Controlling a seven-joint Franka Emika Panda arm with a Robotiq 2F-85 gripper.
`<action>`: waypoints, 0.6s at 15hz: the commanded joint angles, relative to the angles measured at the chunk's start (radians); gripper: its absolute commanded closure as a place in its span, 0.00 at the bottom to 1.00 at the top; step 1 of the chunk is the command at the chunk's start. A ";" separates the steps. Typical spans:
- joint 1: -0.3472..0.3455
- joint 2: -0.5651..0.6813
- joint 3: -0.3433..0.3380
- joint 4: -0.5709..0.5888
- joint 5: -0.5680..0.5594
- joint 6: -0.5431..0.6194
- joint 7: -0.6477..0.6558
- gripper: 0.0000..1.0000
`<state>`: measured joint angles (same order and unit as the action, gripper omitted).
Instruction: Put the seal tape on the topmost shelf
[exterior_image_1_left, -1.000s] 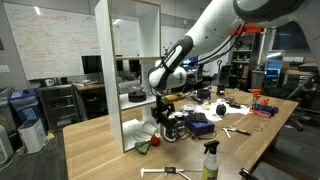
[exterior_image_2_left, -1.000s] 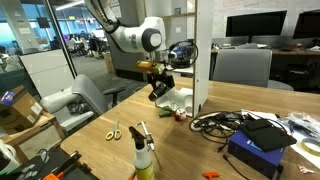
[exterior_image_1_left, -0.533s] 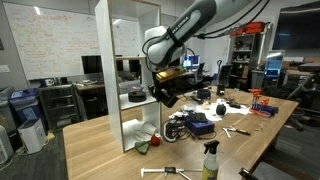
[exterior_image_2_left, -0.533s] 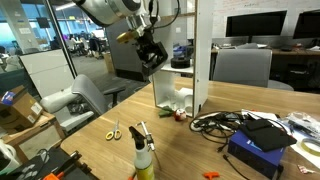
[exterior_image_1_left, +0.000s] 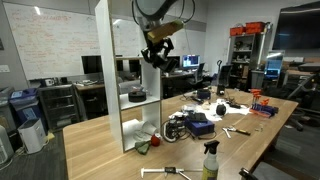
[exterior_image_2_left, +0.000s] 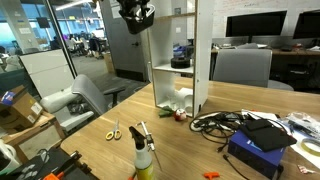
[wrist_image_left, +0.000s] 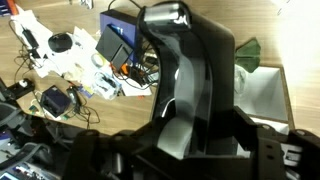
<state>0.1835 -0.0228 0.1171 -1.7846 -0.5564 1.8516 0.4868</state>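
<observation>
My gripper (exterior_image_1_left: 156, 52) is raised high beside the upper part of the tall white shelving unit, just below its topmost shelf (exterior_image_1_left: 135, 3). It is shut on the black seal tape (exterior_image_1_left: 155, 58). In the second exterior view the gripper (exterior_image_2_left: 137, 15) hangs at the top edge of the picture with the seal tape (exterior_image_2_left: 138, 22), left of the unit's post. In the wrist view the seal tape fills most of the frame, with the table far below.
A dark bowl-like item (exterior_image_1_left: 137, 95) (exterior_image_2_left: 181, 60) sits on a middle board. A green-and-red object (exterior_image_1_left: 145, 145) lies at the unit's foot. A spray bottle (exterior_image_1_left: 210, 160) (exterior_image_2_left: 145, 160), scissors (exterior_image_2_left: 113, 131), cables and a blue box (exterior_image_2_left: 255, 145) lie on the wooden table.
My gripper has risen with the seal tape from near the table beside the lower boards to the height of the unit's upper part.
</observation>
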 joint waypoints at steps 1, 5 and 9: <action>-0.001 0.053 0.041 0.166 -0.131 -0.081 0.007 0.60; -0.006 0.117 0.034 0.258 -0.279 -0.010 0.022 0.60; -0.011 0.205 0.003 0.341 -0.369 0.087 0.033 0.60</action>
<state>0.1769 0.1016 0.1381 -1.5540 -0.8525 1.8762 0.5044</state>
